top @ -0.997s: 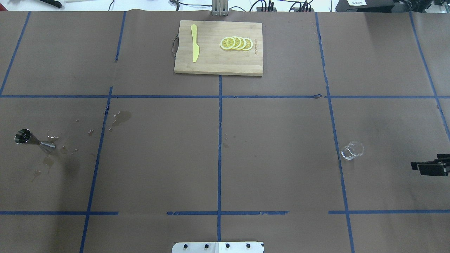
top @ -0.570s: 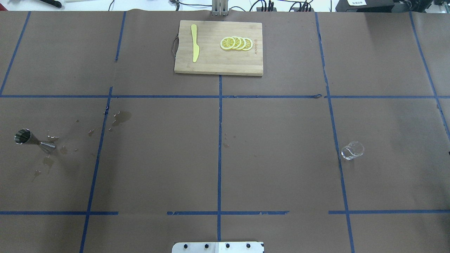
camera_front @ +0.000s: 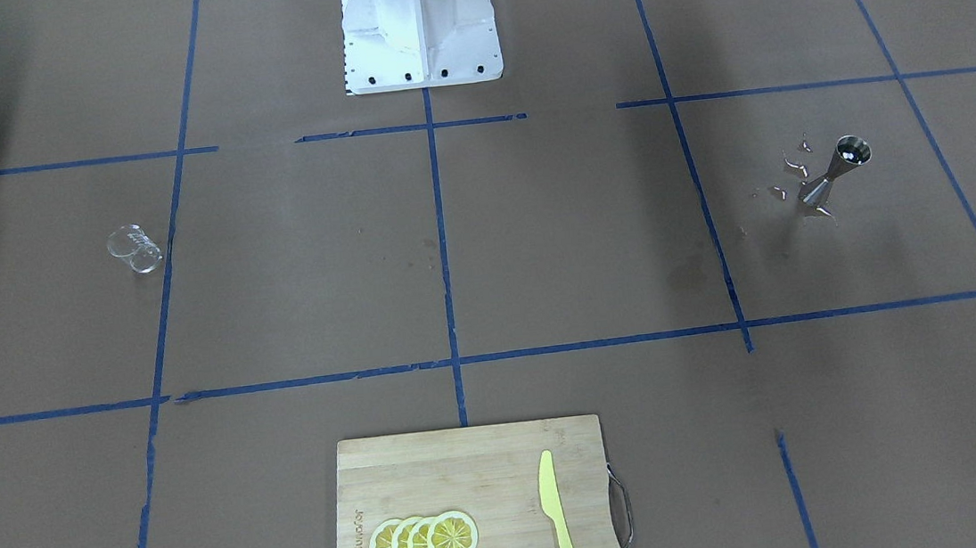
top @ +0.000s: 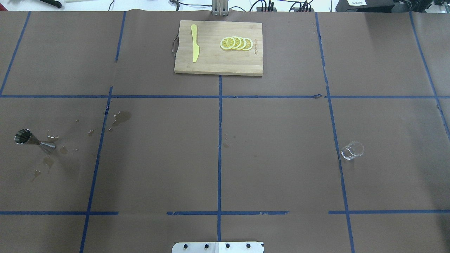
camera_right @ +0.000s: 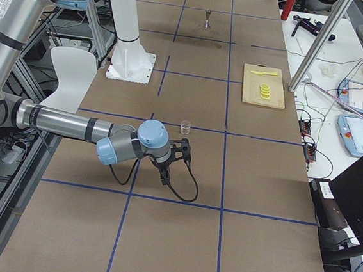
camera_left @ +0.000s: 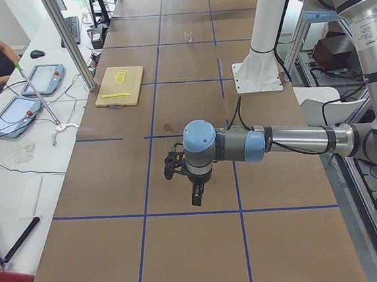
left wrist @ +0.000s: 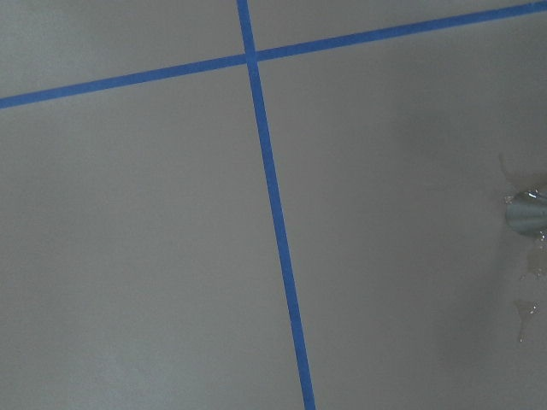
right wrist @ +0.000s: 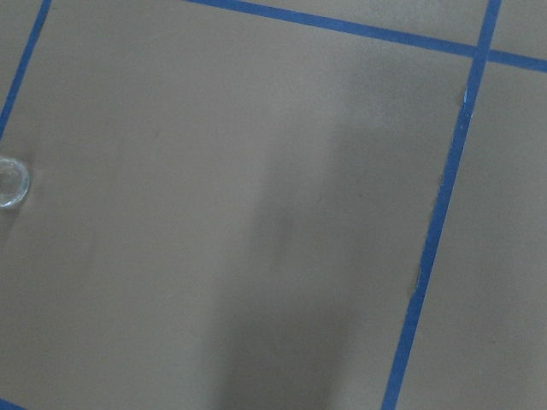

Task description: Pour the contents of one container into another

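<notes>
Glass is found at the right of the table (top: 274,140), where the measuring cup (top: 352,150) stands upright and free; the steel jigger (top: 33,140) stands far left among spilled drops (top: 48,162). Neither is held, and how far the left gripper (camera_left: 197,196) and right gripper (camera_right: 164,177) are parted cannot be told. The pour is judged done; otherwise the measuring cup must be grasped.

Brown table (top: 281,140) – blue tape grid (top: 219,158), yellow lemon slices (top: 236,43), clear cup (top: 352,150), silvery jigger (top: 32,140)

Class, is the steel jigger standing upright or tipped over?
Upright: the jigger stands on one cone, the other cone's mouth facing up.
</notes>
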{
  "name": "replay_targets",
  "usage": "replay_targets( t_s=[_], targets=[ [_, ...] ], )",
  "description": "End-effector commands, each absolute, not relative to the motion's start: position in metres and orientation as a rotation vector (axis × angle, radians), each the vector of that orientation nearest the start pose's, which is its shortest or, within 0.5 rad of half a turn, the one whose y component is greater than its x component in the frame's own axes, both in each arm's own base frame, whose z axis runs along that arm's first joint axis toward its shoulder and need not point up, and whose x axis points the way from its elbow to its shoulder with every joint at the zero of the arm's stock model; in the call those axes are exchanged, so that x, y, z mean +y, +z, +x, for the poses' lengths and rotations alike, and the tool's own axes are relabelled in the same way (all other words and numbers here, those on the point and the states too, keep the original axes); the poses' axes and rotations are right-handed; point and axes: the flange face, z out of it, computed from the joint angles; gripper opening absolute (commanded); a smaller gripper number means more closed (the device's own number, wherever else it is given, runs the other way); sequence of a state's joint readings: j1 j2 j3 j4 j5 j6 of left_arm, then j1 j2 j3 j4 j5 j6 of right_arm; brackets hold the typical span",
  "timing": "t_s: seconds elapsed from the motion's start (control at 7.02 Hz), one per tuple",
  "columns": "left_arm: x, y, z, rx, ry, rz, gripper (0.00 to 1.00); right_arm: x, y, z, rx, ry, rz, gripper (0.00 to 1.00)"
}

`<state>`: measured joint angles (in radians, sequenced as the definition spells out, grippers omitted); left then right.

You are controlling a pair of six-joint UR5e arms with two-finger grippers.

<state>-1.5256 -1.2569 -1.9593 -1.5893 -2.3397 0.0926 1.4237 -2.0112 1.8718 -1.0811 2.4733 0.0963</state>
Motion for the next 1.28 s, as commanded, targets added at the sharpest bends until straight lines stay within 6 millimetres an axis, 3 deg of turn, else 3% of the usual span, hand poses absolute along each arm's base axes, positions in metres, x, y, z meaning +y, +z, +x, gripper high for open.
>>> replay_targets(
  t_s=[0.0, 0.28, 0.57, 0.71, 0.85, 1.0, 1.14],
  targets=[
    [-0.366, 0.595, -0.046, 0.786, 0.186, 0.111, 1.0, -0.328, 0.62, 0.004, -0.961, -0.218, 0.202, 1.0],
    [-0.366, 0.595, -0.046, 0.787, 0.184, 0.109, 1.0, -0.33, 0.614, 0.008, -0.93, -0.215, 0.217, 1.0],
    [-0.366, 0.595, -0.046, 0.787, 0.183, 0.11, 1.0, -0.345, 0.611, 0.011, -0.831, -0.342, 0.221, 1.0],
    [-0.366, 0.595, -0.046, 0.787, 0.182, 0.108, 1.0, -0.356, 0.597, 0.029, -0.816, -0.354, 0.205, 1.0],
    [-0.366, 0.594, -0.046, 0.787, 0.183, 0.11, 1.0, -0.36, 0.579, 0.029, -0.818, -0.344, 0.174, 1.0],
    [-0.366, 0.594, -0.046, 0.787, 0.183, 0.11, 1.0, -0.352, 0.581, 0.054, -0.811, -0.287, 0.194, 1.0],
    [-0.366, 0.595, -0.046, 0.787, 0.181, 0.107, 1.0, -0.351, 0.583, 0.055, -0.811, -0.281, 0.191, 1.0]
  ],
)
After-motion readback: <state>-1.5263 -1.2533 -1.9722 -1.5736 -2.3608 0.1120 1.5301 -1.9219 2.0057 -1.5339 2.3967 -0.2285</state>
